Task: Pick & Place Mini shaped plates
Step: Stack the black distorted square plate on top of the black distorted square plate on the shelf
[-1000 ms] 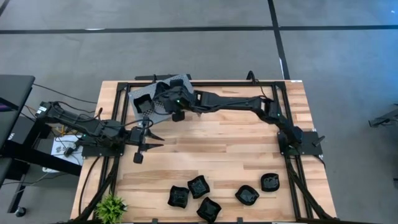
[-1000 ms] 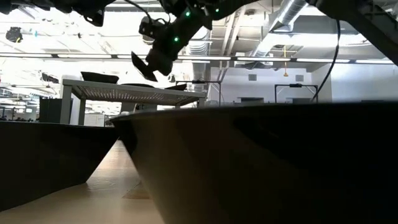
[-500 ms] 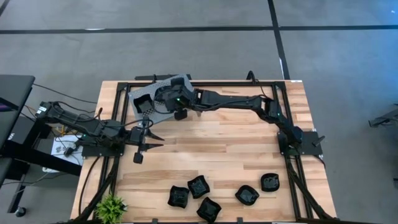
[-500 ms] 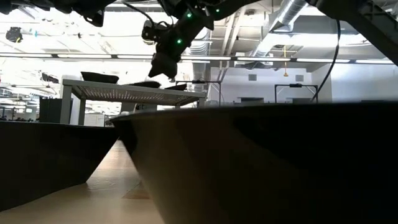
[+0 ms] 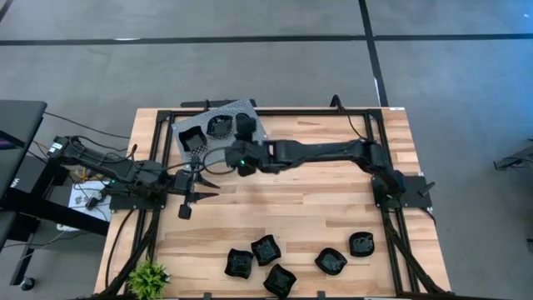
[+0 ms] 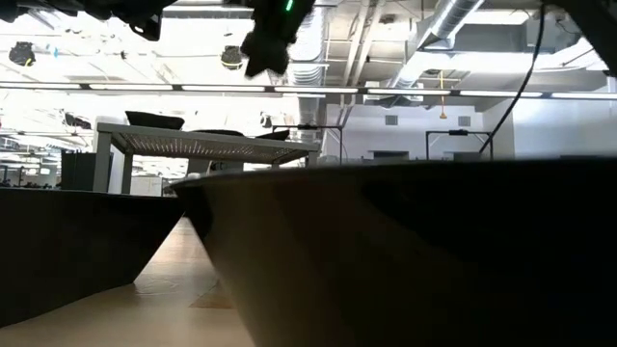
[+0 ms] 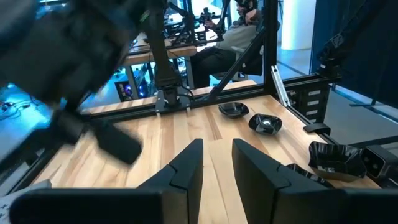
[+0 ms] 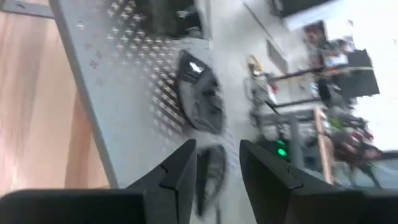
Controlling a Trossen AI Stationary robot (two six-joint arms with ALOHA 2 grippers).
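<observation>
Three plates (image 5: 218,127) sit on grey tray (image 5: 254,133) just beyond your right claw (image 5: 223,159), fingers parted, empty. Left claw (image 5: 210,187) idle nearby, fingers apart, empty.

High view is looking straight down from well above, taking in the whole table (image 5: 283,200), both arms and the floor around. Low view is sitting at table-top height, facing level across into the room, with a dark plate (image 6: 415,251) right against the lens filling most of its lower half. Left wrist view is looking forward past its own fingers (image 7: 186,168) over the wood. Right wrist view is hanging close above the grey perforated tray (image 8: 118,93); high view is sharing that tray (image 5: 218,127).
</observation>
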